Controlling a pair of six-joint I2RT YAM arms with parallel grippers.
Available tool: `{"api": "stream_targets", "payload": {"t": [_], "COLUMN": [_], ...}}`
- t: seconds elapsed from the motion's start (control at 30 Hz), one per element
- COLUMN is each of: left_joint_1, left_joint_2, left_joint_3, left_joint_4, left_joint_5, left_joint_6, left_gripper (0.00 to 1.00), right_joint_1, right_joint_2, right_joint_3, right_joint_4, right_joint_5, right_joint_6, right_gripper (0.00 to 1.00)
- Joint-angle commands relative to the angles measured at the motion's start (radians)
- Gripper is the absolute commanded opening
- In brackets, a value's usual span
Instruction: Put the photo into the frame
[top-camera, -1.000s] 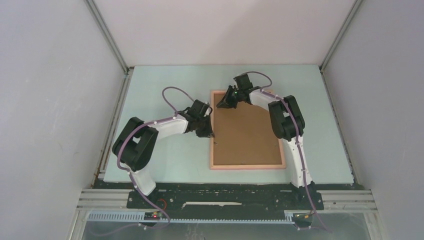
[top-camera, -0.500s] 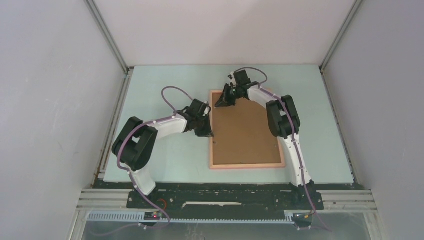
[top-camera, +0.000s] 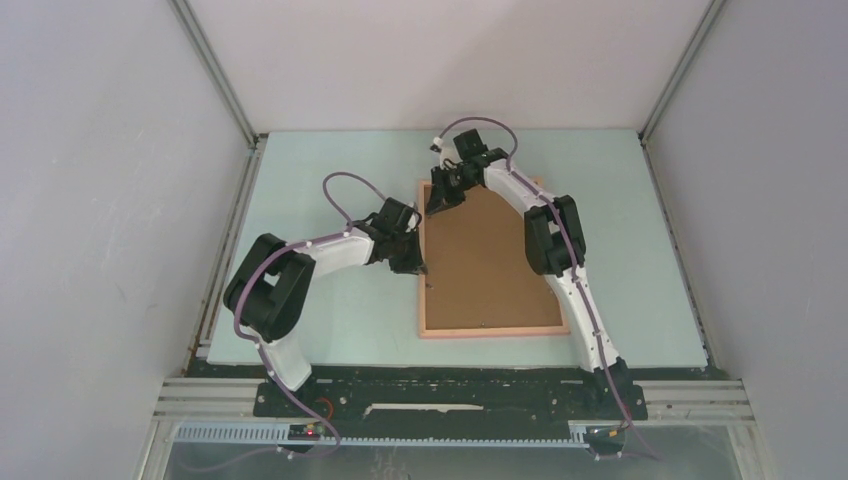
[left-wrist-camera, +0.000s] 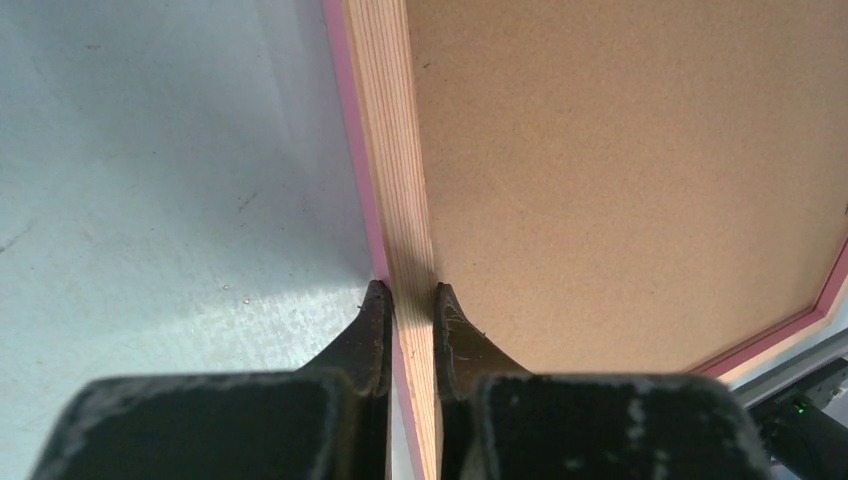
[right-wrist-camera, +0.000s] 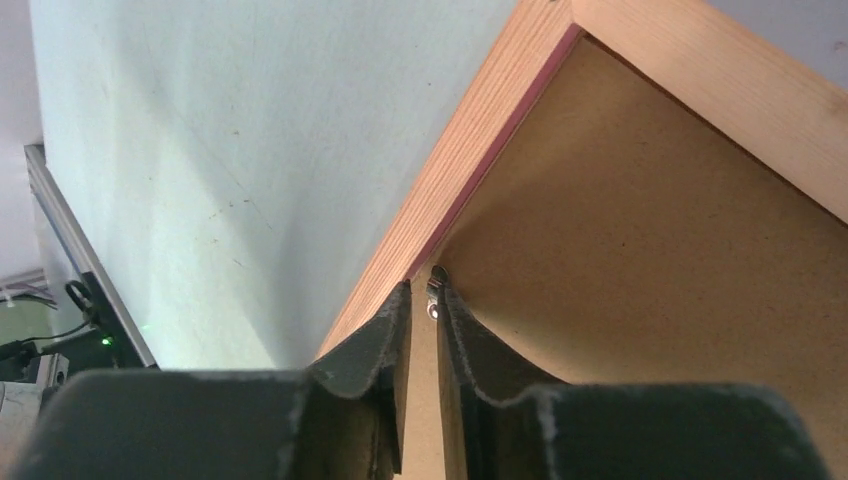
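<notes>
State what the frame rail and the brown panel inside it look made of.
Thin rectangular picture frame: pale unfinished-looking wood, straight grain lines showing, with a pink, seemingly painted edge. Flat brown backing panel: likely hardboard or fibreboard, matte, finely speckled, no grain.

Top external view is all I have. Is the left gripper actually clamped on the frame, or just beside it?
Observer: The left wrist view shows the left gripper straddling the frame's wooden rail, one finger pressed on each side.
Operator: And the right gripper at the far corner?
Observer: The right wrist view shows a small metal tab between its fingertips, on the backing board just inside the corner; whether it's pinched is unclear.
</notes>
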Motion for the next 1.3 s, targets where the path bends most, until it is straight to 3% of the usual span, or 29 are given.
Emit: {"api": "stream_targets", "payload": {"t": [0.0,0.1,0.23,0.5,0.67,0.97,1.27], "left_joint_1": [0.015,0.017,0.017,0.020,0.019,0.019,0.023], "left_joint_2": [0.030,0.031,0.029,0.029,0.023,0.023,0.028], "left_joint_3": [-0.022,-0.020,-0.028,-0.027,-0.033,-0.034,-0.028], "left_joint_4": [-0.014,-0.014,-0.014,-0.010,-0.007,-0.002,-0.002], "left_joint_5": [-0.045,-0.039,-0.037,-0.034,-0.031,-0.027,-0.029], "left_joint_6": [0.081,0.078,0.071,0.068,0.065,0.066,0.076], "left_gripper": [0.00,0.00,0.00,0.00,0.00,0.00,0.00], "right_joint_1": [0.063,0.014,-0.049,-0.041,-0.047,-0.037,0.000], "right_joint_2": [-0.036,-0.054,-0.185,-0.129,-0.083,-0.048,-0.093], "right_joint_3": [-0.017,-0.046,-0.367,-0.327,-0.302,-0.262,-0.337], "right_joint_4": [-0.066,0.003,0.348,0.320,0.379,0.367,0.363], "right_joint_5": [0.024,0.063,-0.001,0.006,-0.004,-0.012,-0.191], "right_joint_6": [-0.095,0.153,0.420,0.414,0.494,0.490,0.434], "right_gripper": [0.26,0.33,0.46,0.46,0.41,0.38,0.35]}}
